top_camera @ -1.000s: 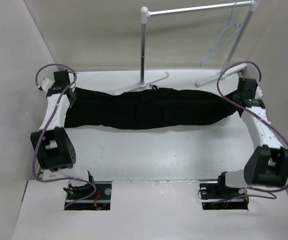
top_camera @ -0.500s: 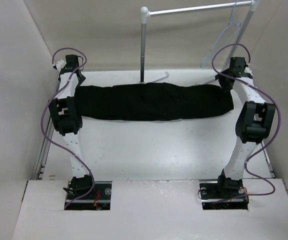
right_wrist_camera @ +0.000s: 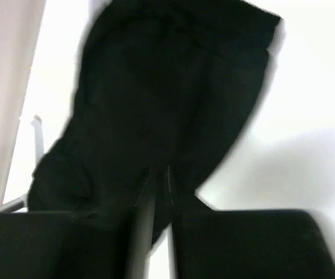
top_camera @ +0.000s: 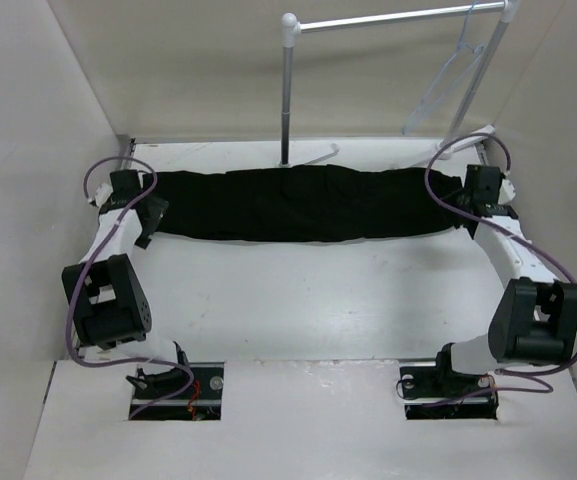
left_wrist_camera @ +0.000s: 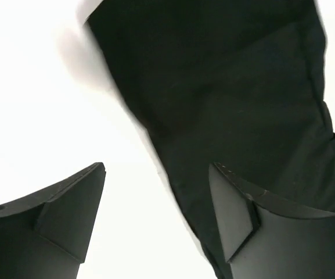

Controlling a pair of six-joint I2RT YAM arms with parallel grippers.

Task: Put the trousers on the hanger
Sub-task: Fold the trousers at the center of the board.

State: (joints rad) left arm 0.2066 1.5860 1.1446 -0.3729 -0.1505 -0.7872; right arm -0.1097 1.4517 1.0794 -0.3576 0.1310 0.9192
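Observation:
The black trousers (top_camera: 298, 205) lie stretched left to right across the back of the table, flat on it. At their left end is my left gripper (top_camera: 145, 222), open. In the left wrist view its fingers (left_wrist_camera: 157, 168) stand wide apart, with the trousers (left_wrist_camera: 231, 99) edge beneath the right finger and nothing held. My right gripper (top_camera: 466, 200) sits at the trousers' right end. Its jaws (right_wrist_camera: 159, 168) are a narrow slit apart, with table showing through the gap and the trousers (right_wrist_camera: 167, 87) just beyond. The pale hanger (top_camera: 448, 85) hangs from the rack at the back right.
A white garment rack (top_camera: 288, 90) stands behind the trousers, its feet on the table's back edge; one foot (right_wrist_camera: 16, 203) shows beside the fabric. Walls close in on the left, right and back. Purple cables loop off both arms.
Both arms have come back down and toward me after reaching to the table's rear. The left gripper has opened and let go of the trousers. The right jaws have opened slightly. The trousers lie farther back.

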